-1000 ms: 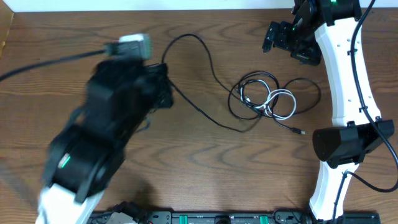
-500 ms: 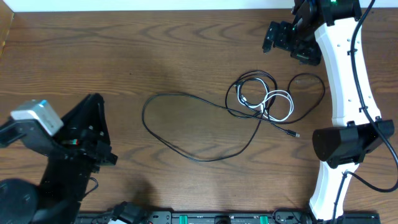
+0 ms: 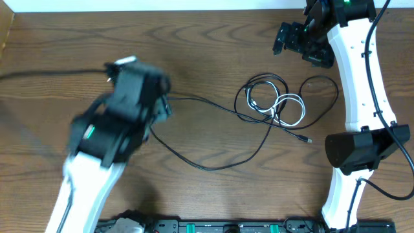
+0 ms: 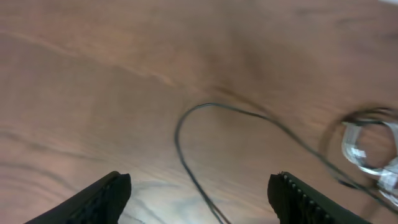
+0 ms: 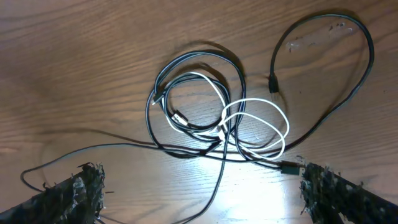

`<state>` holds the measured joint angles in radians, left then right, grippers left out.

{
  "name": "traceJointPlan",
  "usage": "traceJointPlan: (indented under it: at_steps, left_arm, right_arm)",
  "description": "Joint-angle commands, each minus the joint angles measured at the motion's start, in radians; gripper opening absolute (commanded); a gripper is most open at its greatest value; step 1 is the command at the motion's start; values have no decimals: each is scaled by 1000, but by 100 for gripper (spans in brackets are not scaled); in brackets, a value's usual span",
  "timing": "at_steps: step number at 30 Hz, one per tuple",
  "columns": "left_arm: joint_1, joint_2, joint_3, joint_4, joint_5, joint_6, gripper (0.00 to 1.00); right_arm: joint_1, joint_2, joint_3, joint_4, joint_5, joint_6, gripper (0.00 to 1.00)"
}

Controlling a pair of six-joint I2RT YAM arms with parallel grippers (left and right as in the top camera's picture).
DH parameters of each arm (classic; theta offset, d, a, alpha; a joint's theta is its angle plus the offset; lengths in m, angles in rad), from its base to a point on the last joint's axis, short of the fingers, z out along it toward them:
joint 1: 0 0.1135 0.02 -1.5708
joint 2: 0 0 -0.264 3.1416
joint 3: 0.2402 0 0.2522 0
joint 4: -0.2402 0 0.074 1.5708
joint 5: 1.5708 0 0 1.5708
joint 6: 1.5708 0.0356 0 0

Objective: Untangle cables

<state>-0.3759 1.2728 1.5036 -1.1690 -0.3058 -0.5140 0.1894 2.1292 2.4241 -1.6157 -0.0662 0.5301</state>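
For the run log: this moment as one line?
left tool: open, above black cable loop | right tool: open, empty | white cable: tangled with black cables

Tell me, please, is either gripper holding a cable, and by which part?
Nothing is held: the left gripper and right gripper are both open; the cables lie loose.

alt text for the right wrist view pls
A knot of thin black cables and one white cable lies on a wooden table, framed by the open right gripper at the bottom corners. One black cable loops to the upper right; another trails off left.
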Motion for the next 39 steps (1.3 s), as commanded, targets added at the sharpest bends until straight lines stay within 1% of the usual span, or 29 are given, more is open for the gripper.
traceJointPlan:
  at_steps: [1,3,5,7,9,13,15,23,28,36,37,38,39]
  left_arm:
    - [94,125,-8,19,-43,-16,76]
    - [143,195,-8,23,-26,-15,75]
    - [193,258,-8,23,23,-8,76]
    - [237,314,-8,25,85,38,75]
    - [279,377,-8,30,161,112,75]
    - [324,487,-8,41,325,317,75]
    - [331,531,-8,53,380,365,75]
    - [334,649,-10,117,383,447,76]
    - [334,708,-27,138,338,451,75]
    - [340,801,-39,190,339,454,75]
    - [341,809,-39,189,339,454,71]
    - [341,812,-39,189,339,454,63]
    - [342,813,-39,189,339,454,53]
  right_arm:
    - [9,0,2,-3,8,-11,99]
    - [8,0,2,-3,8,-11,99]
    - [8,0,2,-3,8,-11,99]
    - [8,0,2,-3,8,-11,99]
    - [8,0,2,-3,8,-11,99]
    - [8,0,2,-3,8,-11,99]
    - [8,0,2,-3,8,-11,99]
    - [8,0,2,-3,8,-11,99]
    - [8,0,2,-3,8,-11,99]
    - [8,0,2,-3,8,-11,99]
    - [8,0,2,-3,8,-11,99]
    - [8,0,2,-3,8,-11,99]
    - [8,0,2,-3,8,-11,99]
